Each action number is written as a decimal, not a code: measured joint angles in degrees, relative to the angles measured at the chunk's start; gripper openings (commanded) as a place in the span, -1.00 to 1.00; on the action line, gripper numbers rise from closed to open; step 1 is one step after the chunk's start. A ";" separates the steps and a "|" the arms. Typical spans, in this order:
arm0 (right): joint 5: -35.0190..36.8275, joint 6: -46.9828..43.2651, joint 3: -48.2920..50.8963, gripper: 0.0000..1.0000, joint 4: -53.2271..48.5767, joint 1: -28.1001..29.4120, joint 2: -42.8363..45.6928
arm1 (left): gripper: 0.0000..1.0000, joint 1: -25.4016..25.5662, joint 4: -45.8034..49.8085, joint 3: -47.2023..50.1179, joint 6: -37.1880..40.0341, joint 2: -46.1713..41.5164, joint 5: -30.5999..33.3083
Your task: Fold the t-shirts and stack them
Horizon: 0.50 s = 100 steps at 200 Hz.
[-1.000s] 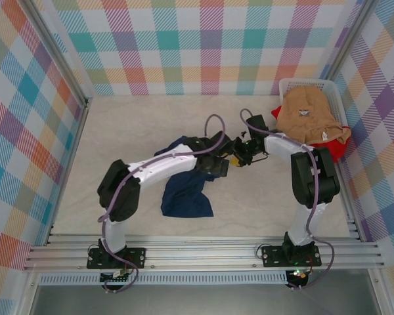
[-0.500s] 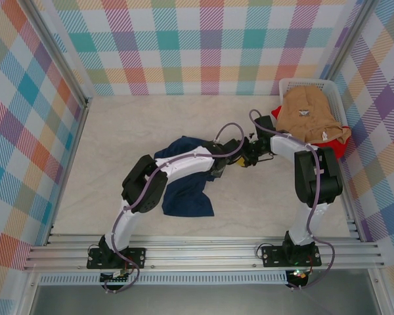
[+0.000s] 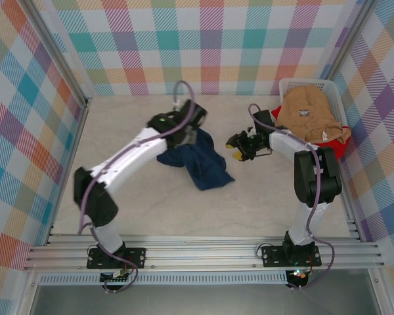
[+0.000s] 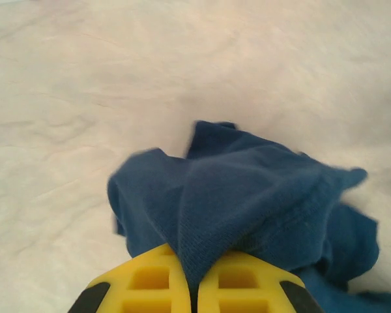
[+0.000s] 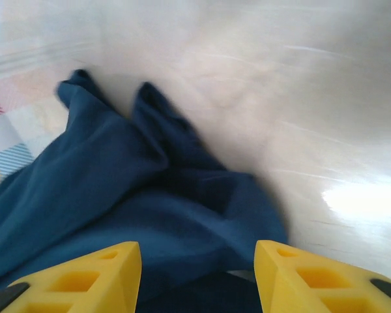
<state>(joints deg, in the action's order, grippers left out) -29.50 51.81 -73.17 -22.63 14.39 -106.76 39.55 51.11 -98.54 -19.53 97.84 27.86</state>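
Navy t-shirt [image 3: 203, 164] lies bunched mid bench [image 3: 118, 203], long axis running far-left to near-right, its far end clenched in the left jaws. Right jaws stand parted, empty, just right of it.

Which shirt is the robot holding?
The navy blue t-shirt, pinched in the left gripper. The tan t-shirt and red t-shirt lie at the white basket, in no gripper.

The top external camera looked steeply down from above and behind the arm bases, taking in the whole table [image 3: 131, 197] from afar, while each wrist camera peered close and low past its own yellow fingers [image 4: 150, 283], all three views sharing the navy t-shirt [image 3: 207, 167].
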 measured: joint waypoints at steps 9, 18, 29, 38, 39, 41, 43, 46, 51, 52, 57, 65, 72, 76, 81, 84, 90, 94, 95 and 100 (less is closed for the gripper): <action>-0.09 0.96 -1.07 0.00 0.76 0.72 -0.20 | -1.00 -2.01 0.22 2.34 0.46 -3.82 -0.42; -0.07 2.29 -1.79 0.00 1.75 1.62 -0.33 | -1.00 -3.54 0.55 4.81 0.96 -7.45 -0.66; -0.04 4.63 -1.97 0.01 3.19 2.89 -0.48 | -1.00 -4.81 0.57 8.44 1.86 -11.69 -1.75; -0.04 6.80 -1.99 0.02 4.15 3.96 -0.81 | -1.00 -5.57 -0.07 12.24 2.67 -15.10 -2.91; -0.04 6.99 -1.99 0.02 4.24 4.04 -0.83 | -1.00 -5.62 -0.09 12.57 2.78 -15.41 -2.99; -0.04 7.74 -1.99 0.02 4.52 4.33 -0.96 | -1.00 -5.70 -0.31 13.62 3.06 -16.31 -3.41; 0.00 8.13 -1.99 0.02 4.68 4.59 -1.09 | -1.00 -5.81 -0.55 14.75 3.23 -17.14 -3.72; 0.02 8.98 -1.99 0.02 5.11 4.92 -1.27 | -1.00 -5.99 -0.63 16.20 3.56 -18.25 -4.17; 0.15 10.25 -1.99 0.02 5.64 5.55 -1.64 | -1.00 -6.12 -1.20 18.88 4.02 -20.15 -4.98; 0.15 10.47 -1.99 0.02 5.75 5.66 -1.73 | -1.00 -6.14 -1.25 19.23 4.09 -20.39 -5.07; 0.22 11.74 -2.03 0.03 6.40 6.29 -2.21 | -1.00 -6.25 -1.88 22.23 4.55 -22.36 -6.25; 0.52 13.75 -2.43 0.04 6.86 7.41 -3.21 | -1.00 -6.32 -2.71 26.32 5.09 -24.76 -7.65; 0.66 15.17 -3.08 0.06 6.93 8.26 -4.22 | -1.00 -6.32 -3.17 29.86 5.44 -26.58 -8.79; 0.81 16.11 -3.63 0.07 6.97 8.92 -5.05 | -1.00 -6.32 -3.26 31.47 5.49 -27.36 -9.14; 1.03 17.27 -4.33 0.07 7.04 9.68 -6.01 | -1.00 -6.32 -3.30 33.55 5.46 -28.24 -9.44; 1.09 17.88 -4.74 0.08 7.10 10.05 -6.49 | -1.00 -6.32 -3.34 34.60 5.44 -28.65 -9.44; 1.27 19.26 -5.42 0.08 7.26 10.88 -7.54 | -1.00 -6.32 -3.21 36.79 5.40 -29.51 -9.35; 1.40 20.11 -5.77 0.08 7.45 11.37 -8.17 | -1.00 -6.32 -3.10 37.81 5.27 -29.97 -9.27; 1.42 20.44 -5.90 0.08 7.52 11.56 -8.41 | -1.00 -6.32 -3.13 38.18 5.22 -30.14 -9.16; 1.51 21.57 -6.29 0.08 7.91 12.15 -9.18 | -1.00 -6.32 -3.08 39.26 5.11 -30.69 -8.96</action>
<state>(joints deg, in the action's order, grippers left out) -27.99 73.38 -79.46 -14.72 26.55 -115.94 33.23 48.03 -59.29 -14.41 67.16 18.90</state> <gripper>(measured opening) 0.538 0.063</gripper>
